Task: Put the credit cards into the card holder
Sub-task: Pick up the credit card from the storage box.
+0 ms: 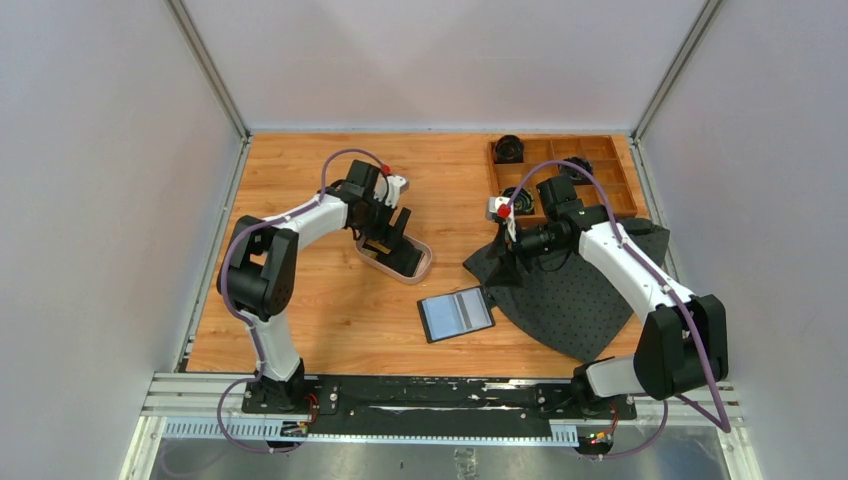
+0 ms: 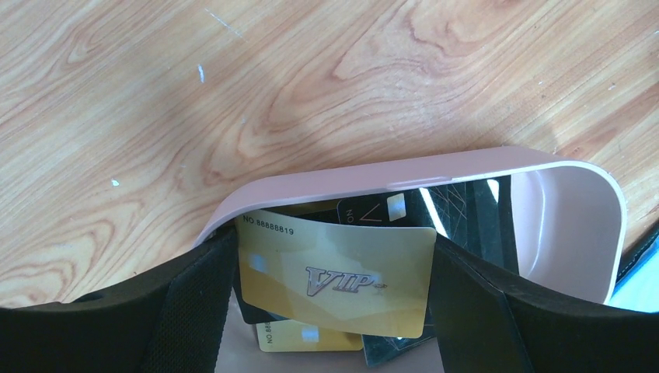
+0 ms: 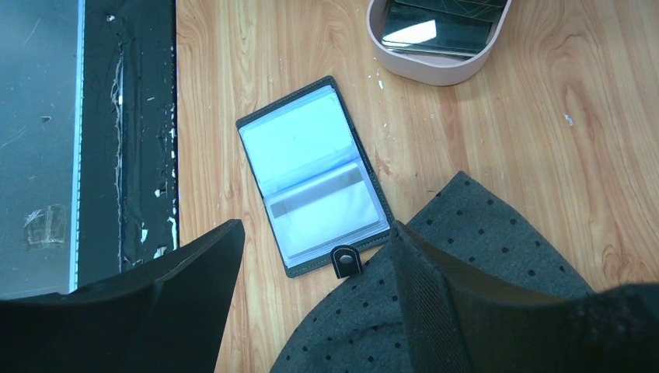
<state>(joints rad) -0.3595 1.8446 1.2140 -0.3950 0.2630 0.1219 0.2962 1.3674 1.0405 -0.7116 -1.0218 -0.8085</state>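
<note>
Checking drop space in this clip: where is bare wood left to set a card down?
Free: near-left wood bordered by the tray, the card holder and the left arm; also the far strip between that arm and the compartment box. Crowded: the right side, under dotted cloth, box and right arm.

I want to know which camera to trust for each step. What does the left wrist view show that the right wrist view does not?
Only left wrist: the gold VIP card, its print readable, between the fingers of the left claw. Only right wrist: the open card holder with its snap tab, and the dotted grey cloth. Both: the pink tray holding cards, on the wooden table.
</note>
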